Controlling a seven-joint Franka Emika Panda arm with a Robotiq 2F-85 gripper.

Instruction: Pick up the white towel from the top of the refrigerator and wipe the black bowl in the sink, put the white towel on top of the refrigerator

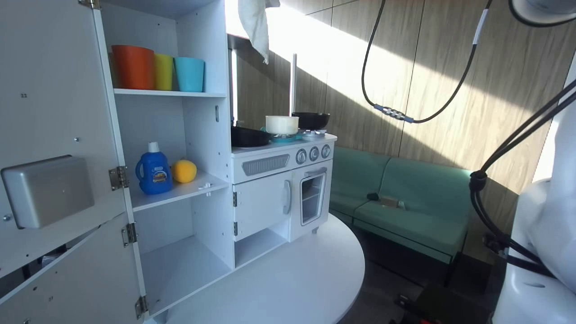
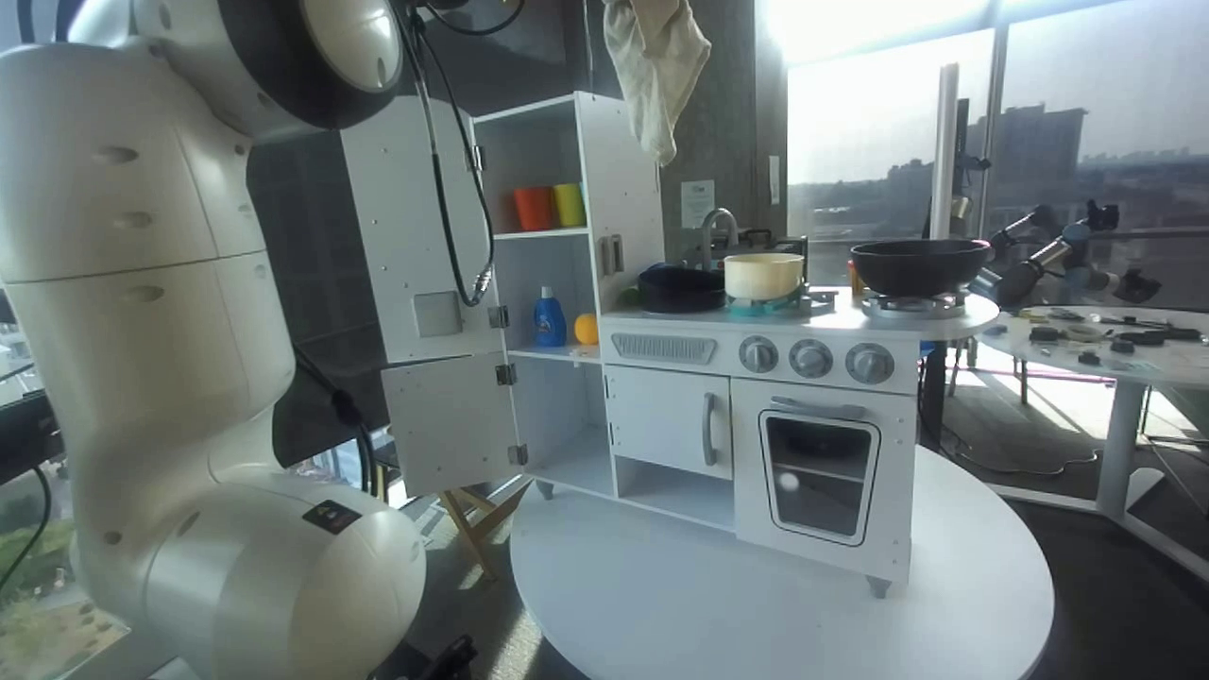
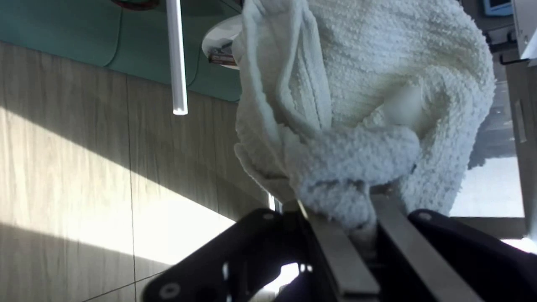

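Observation:
The white towel hangs crumpled from my gripper. It shows at the top edge in both exterior views (image 1: 255, 27) (image 2: 658, 80) and large in the wrist view (image 3: 377, 71). My gripper (image 3: 345, 203) is shut on a fold of the towel, with cloth between its fingers; it is above the picture in an exterior view. A black bowl (image 1: 249, 137) (image 2: 680, 289) sits at the sink end of the counter, by the faucet (image 2: 720, 227). The towel hangs above it, apart from it. The refrigerator is the tall white cabinet (image 1: 202, 36) (image 2: 623, 156), doors open.
A cream pot (image 1: 282, 124) (image 2: 763, 276) and a black pan (image 1: 311, 120) (image 2: 921, 267) stand on the stove. A white pole (image 1: 293, 85) (image 2: 945, 151) rises behind. Cups (image 1: 133, 67), a blue bottle (image 1: 155, 171) and an orange fruit (image 1: 184, 171) stand on the refrigerator's shelves.

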